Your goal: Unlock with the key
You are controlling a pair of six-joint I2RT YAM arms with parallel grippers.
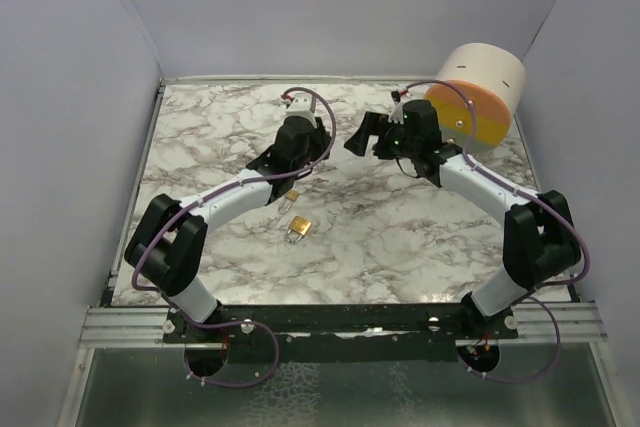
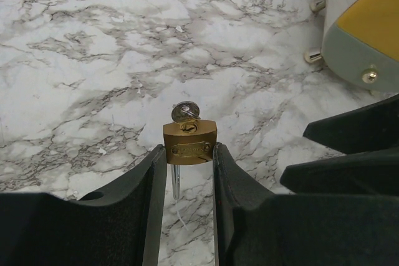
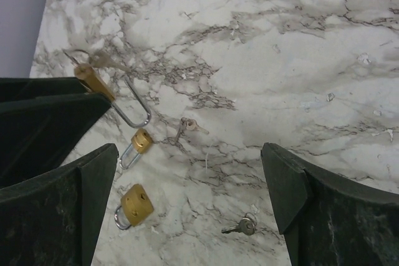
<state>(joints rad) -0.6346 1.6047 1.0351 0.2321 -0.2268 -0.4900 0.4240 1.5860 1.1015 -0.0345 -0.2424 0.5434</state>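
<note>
Padlock point(image 2: 190, 147), where is it?
— Clamped between the left fingers point(image 2: 153, 179), over the tabletop point(image 2: 93, 60); its key point(image 2: 185, 112) sticks out at twelve o'clock.
— And the right fingers point(image 3: 283, 179)?
— Spread wide, holding nothing, at its three o'clock.

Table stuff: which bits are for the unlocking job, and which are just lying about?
For the job: held padlock, key in it, left gripper.
Lying about: loose padlock, another padlock, loose key, another key, yellow drum.
</note>
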